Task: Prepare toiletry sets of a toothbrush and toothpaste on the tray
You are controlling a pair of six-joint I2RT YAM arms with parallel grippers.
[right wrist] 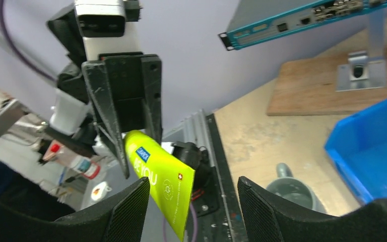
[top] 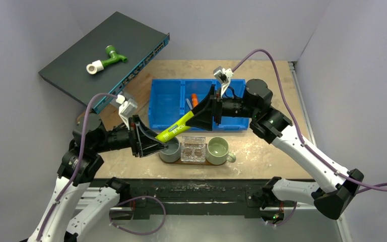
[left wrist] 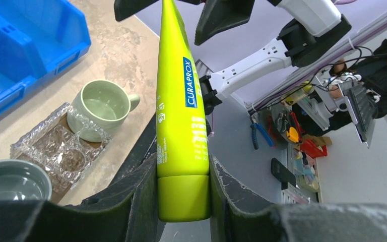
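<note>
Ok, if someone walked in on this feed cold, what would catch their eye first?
The lime-green tube, slanting in mid-air over the grey mug at the near side. The left tool grips its cap end; the right tool stands open around its flat end. Behind them sits the blue bin, mid-scene.

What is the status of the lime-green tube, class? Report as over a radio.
Left end effector shut on lime-green tube, cap end. Right end effector open around its crimped end, mid-air. Grey mug, green mug, clear insert below.
</note>
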